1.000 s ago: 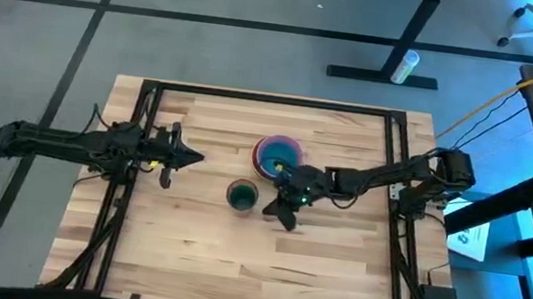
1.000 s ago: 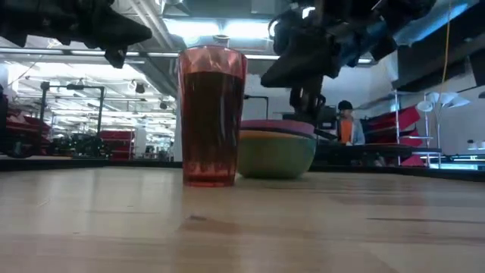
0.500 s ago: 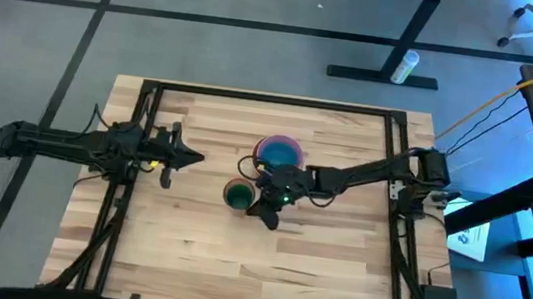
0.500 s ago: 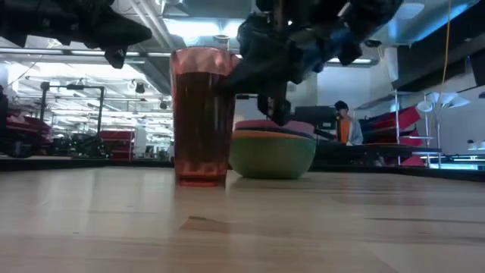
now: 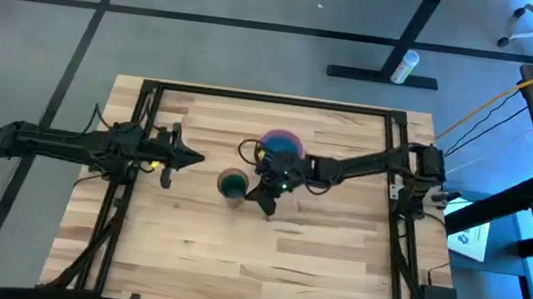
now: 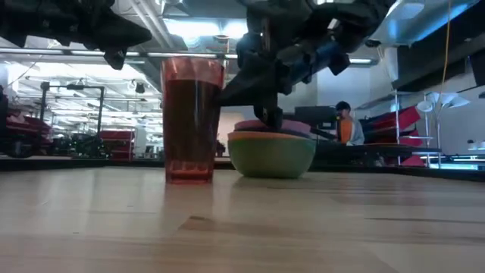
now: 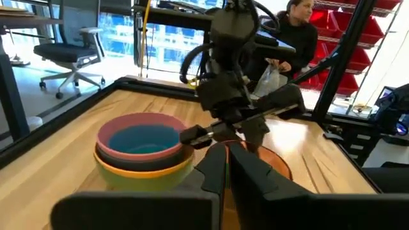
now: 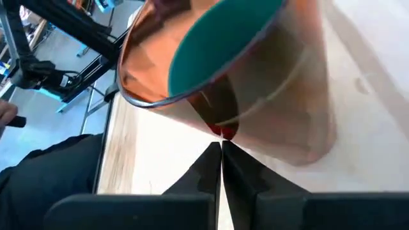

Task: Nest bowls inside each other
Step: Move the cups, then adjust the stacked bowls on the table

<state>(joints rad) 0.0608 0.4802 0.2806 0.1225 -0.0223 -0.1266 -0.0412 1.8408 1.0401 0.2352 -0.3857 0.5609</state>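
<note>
Right gripper (image 5: pixel 263 198), fingers closed and empty, touches the orange-red cup (image 6: pixel 191 119) beside the nested bowls (image 6: pixel 271 148). Left gripper (image 5: pixel 191 158), closed, hangs well apart above the counter (image 5: pixel 314 266).

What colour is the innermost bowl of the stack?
Bright blue innermost bowl, inside a pink one; clearest in the left wrist view.

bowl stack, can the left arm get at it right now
Probably not cleanly. The left tool hangs off to the side, and beside the bowl stack stand the see-through cup and the right tool, whose arm also crosses above the stack.
</note>
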